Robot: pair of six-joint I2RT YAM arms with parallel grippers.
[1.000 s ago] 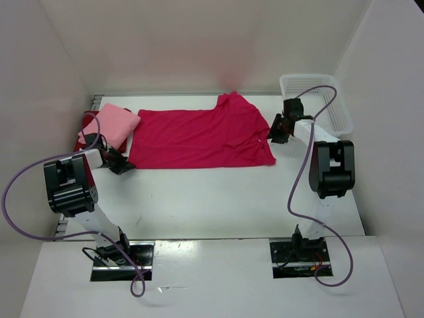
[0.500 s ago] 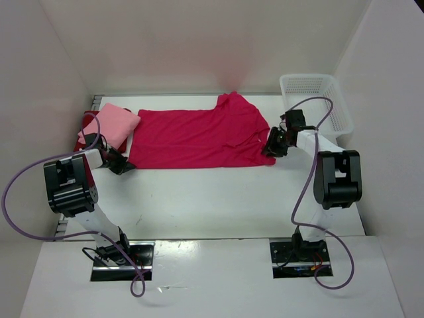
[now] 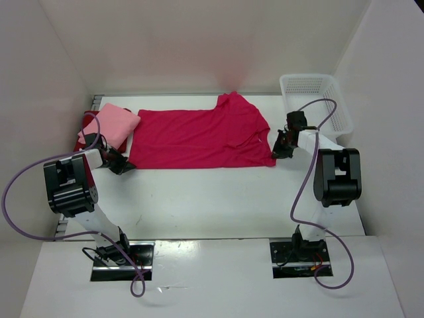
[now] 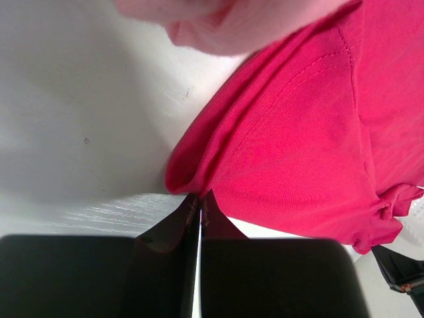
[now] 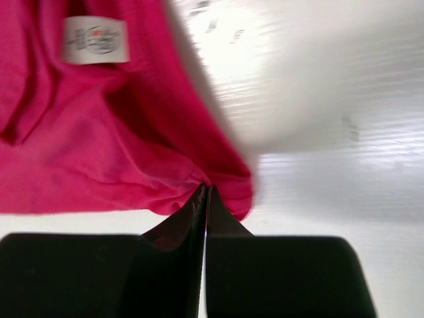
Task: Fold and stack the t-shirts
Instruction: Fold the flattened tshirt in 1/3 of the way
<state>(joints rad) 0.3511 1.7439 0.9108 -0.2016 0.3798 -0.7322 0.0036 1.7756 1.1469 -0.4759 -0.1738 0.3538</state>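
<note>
A bright magenta-pink t-shirt [image 3: 199,138] lies folded lengthwise across the back of the table. My left gripper [image 3: 127,165] is shut on its near left corner [image 4: 192,182]. At the near right corner [image 5: 218,189], my right gripper [image 3: 277,151] is shut on the cloth, close to the white neck label [image 5: 96,40]. A folded light pink t-shirt [image 3: 110,124] rests on a dark red t-shirt [image 3: 89,121] at the far left. The pink one's edge [image 4: 225,23] shows at the top of the left wrist view.
A white mesh basket [image 3: 317,99] stands at the back right, just beyond the right arm. White walls close in the table on the left, back and right. Purple cables loop off both arms.
My right gripper came down from near the basket to the shirt's near right corner and closed on it. The left gripper has kept its hold without moving.
</note>
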